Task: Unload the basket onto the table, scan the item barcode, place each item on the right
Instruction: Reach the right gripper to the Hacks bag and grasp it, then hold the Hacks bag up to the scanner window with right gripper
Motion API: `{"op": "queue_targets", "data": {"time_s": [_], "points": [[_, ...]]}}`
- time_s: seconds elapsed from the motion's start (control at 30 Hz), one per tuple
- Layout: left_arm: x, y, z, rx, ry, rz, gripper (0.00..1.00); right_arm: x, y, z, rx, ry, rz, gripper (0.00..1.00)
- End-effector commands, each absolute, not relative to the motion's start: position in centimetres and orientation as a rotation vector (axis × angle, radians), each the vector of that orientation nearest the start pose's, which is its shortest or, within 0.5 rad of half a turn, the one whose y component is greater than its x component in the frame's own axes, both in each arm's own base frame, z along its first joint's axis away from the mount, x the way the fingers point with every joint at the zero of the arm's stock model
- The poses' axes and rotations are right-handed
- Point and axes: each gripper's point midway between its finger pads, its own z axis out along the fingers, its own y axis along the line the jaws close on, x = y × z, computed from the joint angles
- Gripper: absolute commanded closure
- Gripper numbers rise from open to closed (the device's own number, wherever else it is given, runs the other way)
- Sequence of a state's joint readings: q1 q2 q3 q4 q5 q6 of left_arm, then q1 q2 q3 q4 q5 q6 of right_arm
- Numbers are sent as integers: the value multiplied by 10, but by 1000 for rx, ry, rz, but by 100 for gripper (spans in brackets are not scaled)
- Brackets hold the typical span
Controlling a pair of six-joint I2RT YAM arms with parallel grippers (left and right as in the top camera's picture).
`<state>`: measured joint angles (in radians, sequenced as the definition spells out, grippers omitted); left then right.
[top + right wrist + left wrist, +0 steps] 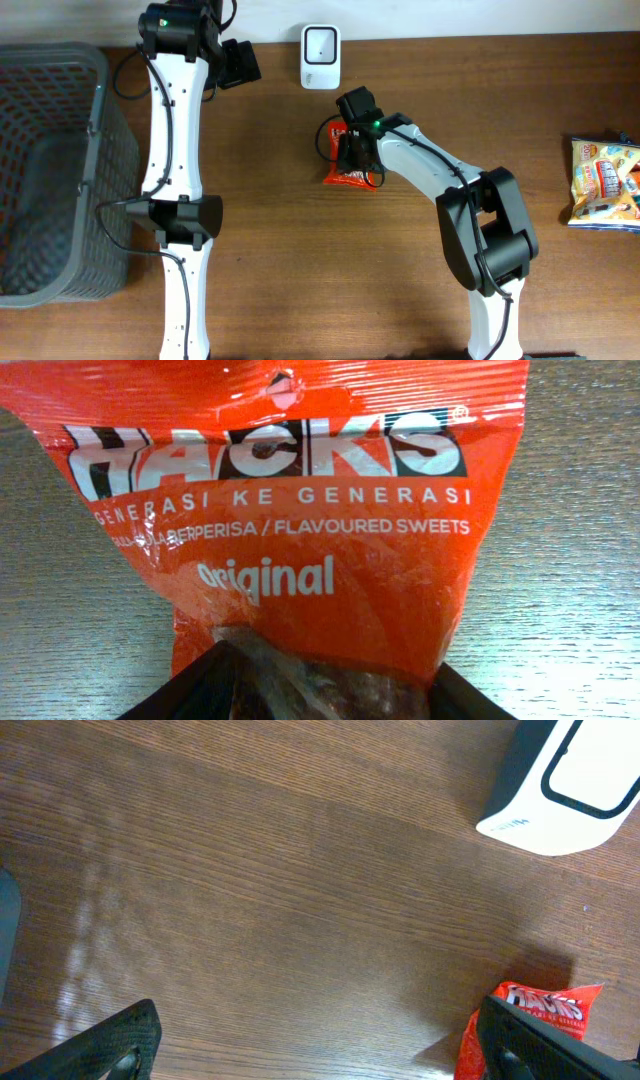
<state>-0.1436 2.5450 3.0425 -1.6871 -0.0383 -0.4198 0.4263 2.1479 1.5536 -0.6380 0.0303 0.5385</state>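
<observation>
At mid-table, the right gripper (325,685) stands over a Hacks sweets packet (310,550) that lies flat on the brown wooden table (300,260). Its two dark fingers sit either side of the packet's near end, and the wrist view does not show whether they have clamped on the film or only bracket it. The scan appears to be at its opening step: the packet is not yet lifted and not yet shown to the reader, so the pick-up, the carry and the presenting of the code all look to be ahead. The packet is glossy orange-red film, creased and catching the light. It carries "HACKS" in white block letters, then "flavoured sweets" and "Original" beneath, with a small notch at its top edge and a darker patch between the fingers. No barcode shows on the upturned face, so it is probably on the underside and the packet would need turning. Farther back and a little to the left, well apart from the packet, the white barcode scanner (320,43) stands at the table's far edge. To the left of it, the left gripper (325,1045) hangs with its fingers spread wide and nothing between them.
</observation>
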Motion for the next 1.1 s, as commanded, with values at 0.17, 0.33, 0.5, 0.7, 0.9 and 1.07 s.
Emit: {"op": "queue_targets", "data": {"time_s": [0.17,0.33,0.5,0.7,0.9,1.07], "points": [[513,-65,200,-382,2742,-77,1,487,200,62,172,2649,147,75],[513,-65,200,-382,2742,-77,1,482,203,59,160,2678,156,16],[513,-65,200,-382,2742,-77,1,471,223,32,67,2717,151,11],[513,-65,200,-383,2742,-77,1,464,222,1,49,2763,71,29],[513,-65,200,-384,2742,-77,1,473,225,7,54,2734,85,69],[513,-64,200,-385,2742,-77,1,514,230,70,98,2603,162,76]]}}
